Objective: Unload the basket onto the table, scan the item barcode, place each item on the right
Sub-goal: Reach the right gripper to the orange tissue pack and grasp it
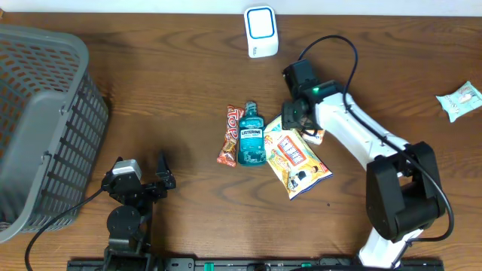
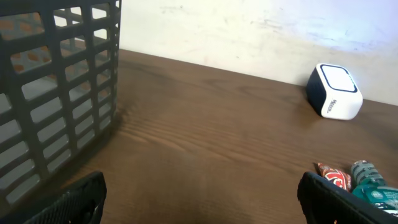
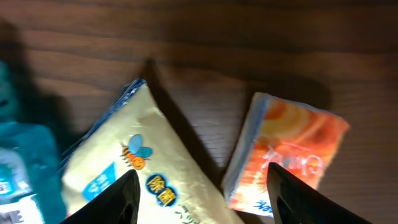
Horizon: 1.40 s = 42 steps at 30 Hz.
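Over yellow packet, orange packet: right end effector astride, grip unclear; left gaping.

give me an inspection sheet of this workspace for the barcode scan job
surface: wooden table, bare wood between the things
job's things: white scanner at the far edge; candy bar, mouthwash bottle, yellow snack bag and orange packet grouped mid-table
clutter: grey basket at one end; pale packet at the other edge
grippers: left gripper open, holding nothing; right gripper low over the snack bag and orange packet, fingers apart, grip unclear
cables: black cable loops near the scanner; another trails beside the basket
surroundings: light wall behind the table
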Available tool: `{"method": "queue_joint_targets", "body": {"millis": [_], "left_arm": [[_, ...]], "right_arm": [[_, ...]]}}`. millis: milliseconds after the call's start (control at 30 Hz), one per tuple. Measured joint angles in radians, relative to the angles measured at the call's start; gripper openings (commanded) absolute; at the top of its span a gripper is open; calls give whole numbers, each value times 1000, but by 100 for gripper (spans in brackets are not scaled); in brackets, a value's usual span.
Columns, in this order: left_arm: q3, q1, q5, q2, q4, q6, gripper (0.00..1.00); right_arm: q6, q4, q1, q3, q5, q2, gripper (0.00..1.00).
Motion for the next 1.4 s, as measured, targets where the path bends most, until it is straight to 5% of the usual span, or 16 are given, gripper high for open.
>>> {"method": "queue_joint_targets", "body": {"millis": [433, 567, 667, 700, 900, 1133, 1400], "left_arm": [[0, 0, 0, 0, 0, 0, 98], [0, 0, 0, 0, 0, 0, 98], [0, 0, 0, 0, 0, 0, 98], [0, 0, 0, 0, 0, 0, 98], [0, 0, 0, 0, 0, 0, 98], [0, 0, 0, 0, 0, 0, 98], [0, 0, 0, 0, 0, 0, 98]], "right_arm": [[54, -1, 8, 0, 113, 71, 53], [64, -9, 10, 8, 153, 129, 39], [75, -34, 10, 20, 186, 141, 5], [82, -44, 10, 24, 201, 144, 1], [127, -100, 9, 56, 207, 154, 1], [235, -389, -3, 199, 124, 206, 1], [517, -729, -18, 437, 23, 215, 1]]}}
